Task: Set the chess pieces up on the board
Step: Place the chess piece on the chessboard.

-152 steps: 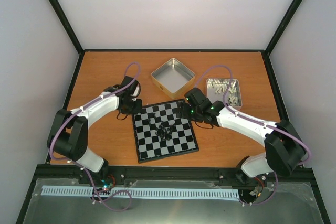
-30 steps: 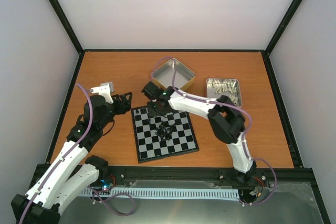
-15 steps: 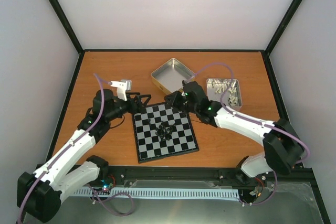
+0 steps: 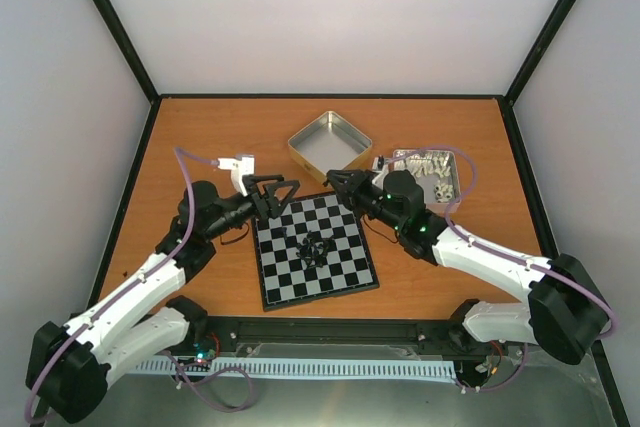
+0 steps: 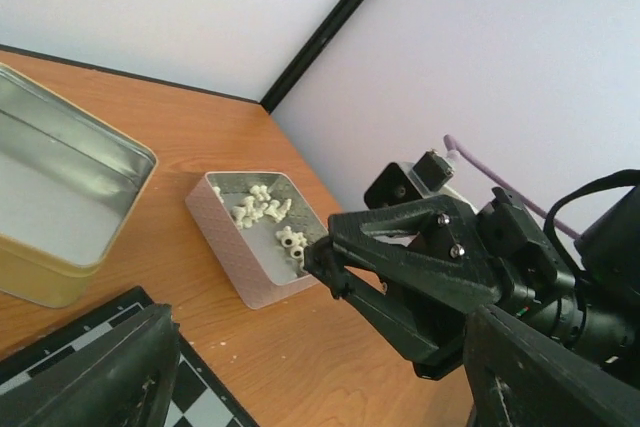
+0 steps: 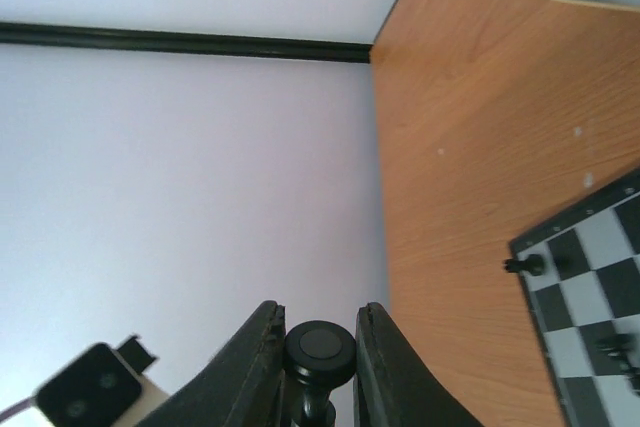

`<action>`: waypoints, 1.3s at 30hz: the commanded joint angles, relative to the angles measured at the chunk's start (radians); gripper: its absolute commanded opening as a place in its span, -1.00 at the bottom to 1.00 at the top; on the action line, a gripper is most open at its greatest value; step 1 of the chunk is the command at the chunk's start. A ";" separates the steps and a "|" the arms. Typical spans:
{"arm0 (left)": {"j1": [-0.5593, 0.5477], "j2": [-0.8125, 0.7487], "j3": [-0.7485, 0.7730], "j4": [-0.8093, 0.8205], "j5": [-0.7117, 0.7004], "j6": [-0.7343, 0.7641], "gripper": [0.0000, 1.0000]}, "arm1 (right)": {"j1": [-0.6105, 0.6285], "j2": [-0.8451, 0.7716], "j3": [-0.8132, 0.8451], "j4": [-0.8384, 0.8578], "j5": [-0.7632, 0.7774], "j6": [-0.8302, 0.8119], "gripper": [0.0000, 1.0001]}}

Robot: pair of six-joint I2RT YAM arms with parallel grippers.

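The board [image 4: 340, 269] lies at the table's middle with a clump of black chess pieces [image 4: 312, 245] on its central squares. My right gripper [image 4: 334, 180] hovers over the board's far edge, shut on a black chess piece [image 6: 320, 352] whose round base shows between the fingers [image 6: 262, 352]. My left gripper [image 4: 279, 196] hangs open and holds nothing above the board's far left corner, facing the right gripper [image 5: 322, 259]. One black piece [image 6: 525, 265] stands alone at a corner of the board [image 6: 585, 247].
A gold square tin [image 4: 330, 145] sits behind the board, holding nothing. To its right stands a silver tin [image 4: 428, 173] holding pale pieces [image 5: 262, 209]. Black frame rails edge the orange table, and pale walls close it in on three sides.
The left gripper swung right to the board's far left corner and opened wider. The right gripper drew back right from the board's far left area, still holding its piece.
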 commanded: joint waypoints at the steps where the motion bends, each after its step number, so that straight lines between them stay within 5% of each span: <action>1: -0.017 0.027 -0.006 0.118 0.053 -0.082 0.57 | -0.009 -0.010 -0.017 0.125 0.003 0.144 -0.62; 16: -0.093 0.190 0.043 0.200 -0.004 -0.096 0.32 | -0.009 0.110 -0.022 0.254 -0.102 0.360 -0.61; 23: -0.099 0.231 0.047 0.176 -0.108 -0.102 0.04 | -0.008 0.143 -0.035 0.279 -0.115 0.409 -0.60; 32: -0.100 0.280 0.054 0.196 -0.076 -0.094 -0.26 | -0.008 0.192 -0.050 0.334 -0.141 0.451 -0.61; 39: -0.100 0.282 0.034 0.180 -0.040 -0.053 -0.24 | -0.008 0.206 -0.041 0.295 -0.170 0.459 -0.61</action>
